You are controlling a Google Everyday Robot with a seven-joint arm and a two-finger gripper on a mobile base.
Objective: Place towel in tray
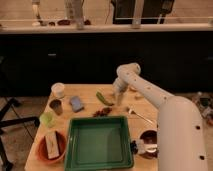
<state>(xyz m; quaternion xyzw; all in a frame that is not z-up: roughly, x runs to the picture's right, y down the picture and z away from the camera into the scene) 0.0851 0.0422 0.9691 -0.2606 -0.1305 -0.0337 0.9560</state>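
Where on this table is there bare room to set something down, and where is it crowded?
The floor of the green tray is bare. A bare strip of table runs along the back edge between the white cup and the claw, which hangs over the table's back middle. Crowded: around the blue sponge and orange bowl.

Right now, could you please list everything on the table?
Square green plastic tray: one, green, front centre.
Round orange bowl: one, orange, front left.
Blue rectangular block: one, blue, behind tray.
White cup: one, white, rear left.
Metal cup: one, grey, left edge.
Long green vegetable: one, green, rear centre.
Dark red cluster: one, red, behind tray.
Metal utensil: one, silver, centre right.
Dark bowl: one, brown, front right.
White robot arm: one, white, right side.
Gripper: one, pale, beside the vegetable.
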